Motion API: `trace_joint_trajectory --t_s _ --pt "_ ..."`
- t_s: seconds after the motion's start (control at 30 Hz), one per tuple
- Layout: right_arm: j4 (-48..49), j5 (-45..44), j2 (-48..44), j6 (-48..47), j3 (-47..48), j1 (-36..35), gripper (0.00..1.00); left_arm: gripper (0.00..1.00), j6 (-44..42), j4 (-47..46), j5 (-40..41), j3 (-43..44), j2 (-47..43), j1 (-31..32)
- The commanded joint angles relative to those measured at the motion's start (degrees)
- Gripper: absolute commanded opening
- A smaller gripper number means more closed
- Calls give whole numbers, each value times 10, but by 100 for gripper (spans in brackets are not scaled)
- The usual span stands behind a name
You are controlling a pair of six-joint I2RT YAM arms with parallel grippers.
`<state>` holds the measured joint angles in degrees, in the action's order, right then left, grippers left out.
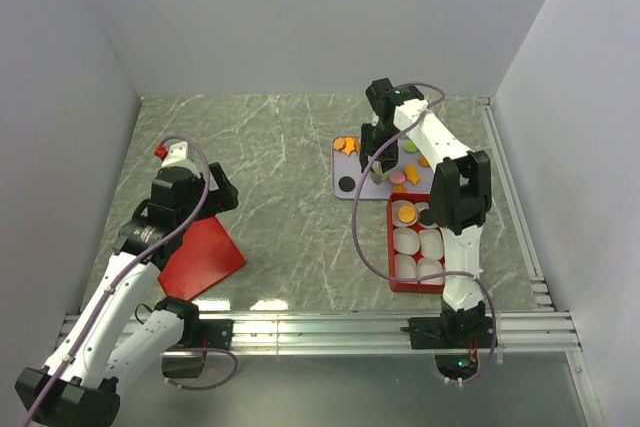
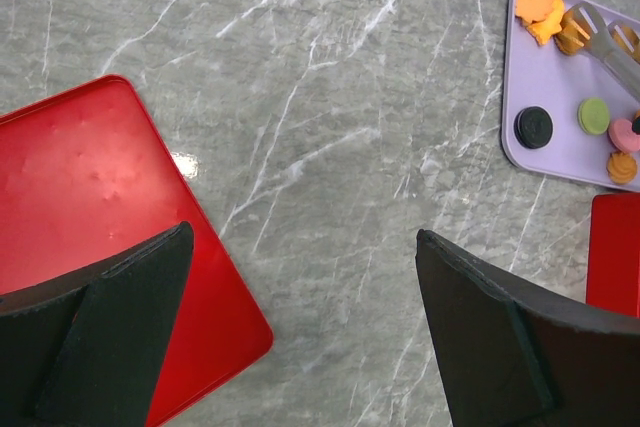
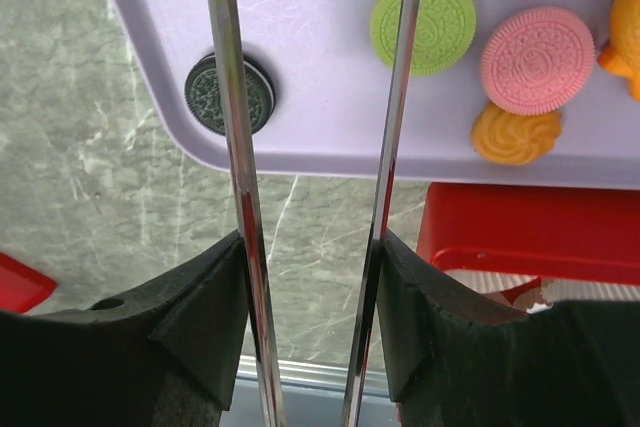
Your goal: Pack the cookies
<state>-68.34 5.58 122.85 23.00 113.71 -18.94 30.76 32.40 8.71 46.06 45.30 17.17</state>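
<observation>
The cookies lie on a lilac tray (image 1: 340, 169): orange shapes (image 1: 346, 145), a black disc (image 1: 347, 184), a green disc (image 1: 410, 146), a pink disc (image 1: 398, 178). The right wrist view shows the black (image 3: 262, 97), green (image 3: 440, 22), pink (image 3: 537, 59) and orange swirl (image 3: 515, 134) cookies. My right gripper (image 3: 312, 287) is part open, holding metal tongs (image 3: 235, 147), whose open arms reach over the tray; their tips are beside the orange shapes (image 2: 540, 12). A red box (image 1: 392, 247) of white cups holds an orange (image 1: 406, 214) and a black cookie (image 1: 425, 217). My left gripper (image 2: 300, 327) is open and empty.
The red square lid (image 1: 203, 259) lies flat at the left, under my left gripper's left finger (image 2: 110, 337). The box's corner (image 2: 612, 252) is near the lilac tray (image 2: 560, 77). Grey walls enclose the marble table on three sides.
</observation>
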Motion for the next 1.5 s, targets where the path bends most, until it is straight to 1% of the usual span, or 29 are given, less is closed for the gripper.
trace_joint_trajectory --t_s 0.0,0.13,0.27,0.37,0.87,1.03,1.17,1.2,1.27,1.37,1.47 --pt "-9 -1 5 -9 32 -1 56 99 -1 -8 10 3 1 -4" --pt "-10 2 12 -10 34 0 53 99 -1 -6 13 3 1 -6" --pt "-6 7 7 -12 26 0 42 99 0 -5 14 3 1 -7" --pt "-7 4 -1 -13 20 1 40 99 0 -5 14 3 3 -7" --pt "-15 8 -126 -10 -2 32 36 99 -4 -9 -2 3 -6 -6" --pt "-19 2 -214 -9 -48 40 36 99 -6 -15 -3 -1 -22 -6" --pt "-15 5 -298 -2 -137 49 36 99 -6 -21 2 -6 -35 -6" --pt "-14 6 -332 0 -153 50 36 99 -6 -23 3 -7 -37 -6" --pt "-17 8 -363 6 -192 52 36 99 -7 -29 4 -11 -46 -6" --pt "-29 12 -437 13 -237 52 36 99 -12 -40 9 -21 -62 -6" --pt "-44 15 -480 22 -279 52 36 100 -18 -52 20 -32 -81 -6"
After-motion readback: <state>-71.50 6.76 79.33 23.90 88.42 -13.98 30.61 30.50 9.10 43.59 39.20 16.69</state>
